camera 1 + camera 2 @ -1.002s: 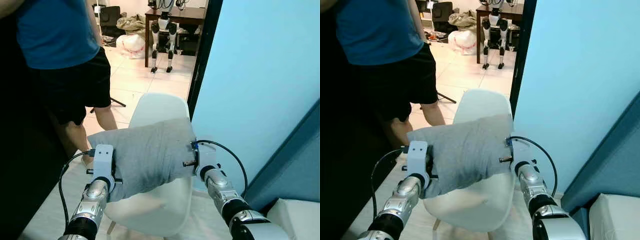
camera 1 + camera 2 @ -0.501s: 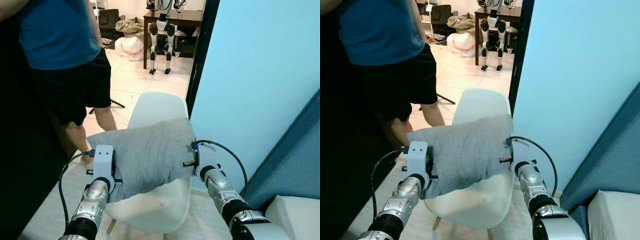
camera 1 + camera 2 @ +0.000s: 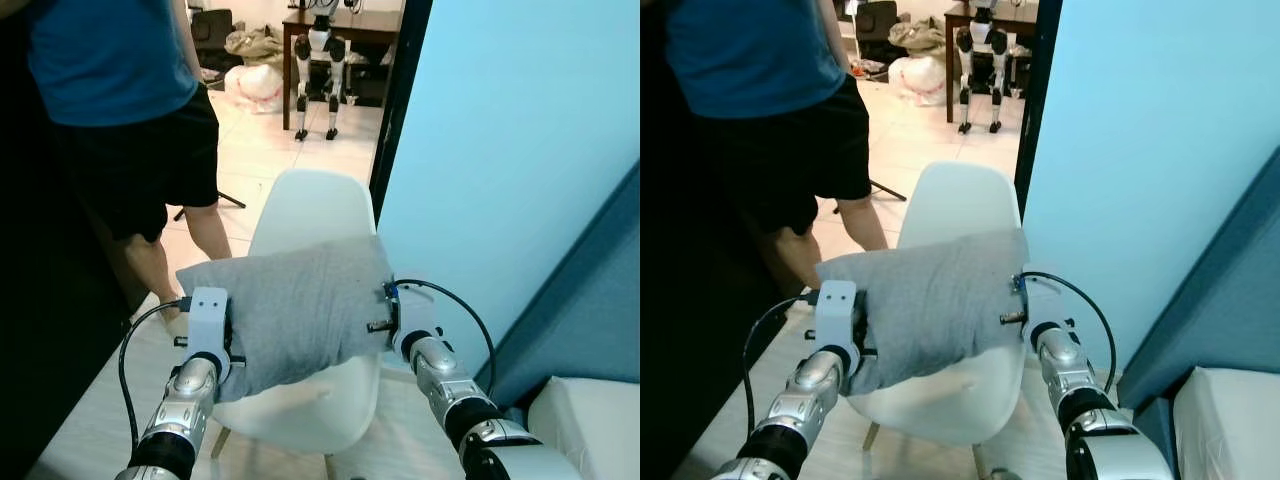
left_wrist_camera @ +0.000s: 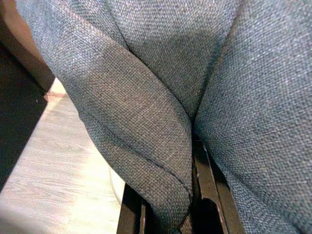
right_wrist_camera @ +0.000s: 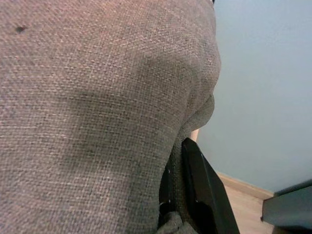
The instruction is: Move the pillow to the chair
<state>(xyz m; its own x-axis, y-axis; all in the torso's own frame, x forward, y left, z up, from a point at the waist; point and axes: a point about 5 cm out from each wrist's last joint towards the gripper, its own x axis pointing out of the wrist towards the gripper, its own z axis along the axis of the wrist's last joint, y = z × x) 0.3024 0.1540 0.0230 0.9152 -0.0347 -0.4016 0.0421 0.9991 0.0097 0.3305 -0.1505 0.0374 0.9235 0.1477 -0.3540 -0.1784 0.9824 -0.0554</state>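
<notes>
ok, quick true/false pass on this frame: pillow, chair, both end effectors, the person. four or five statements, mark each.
1. The gray pillow is held between both end effectors. True: the left end effector grips one end and the right end effector the other.
2. The pillow already rests on the chair seat. False: it is held up above the seat of the white chair.
3. A person stands to the robot's left of the chair. True.
4. The chair is black. False: it is white.
5. A blue wall is on the robot's right. True.
</notes>
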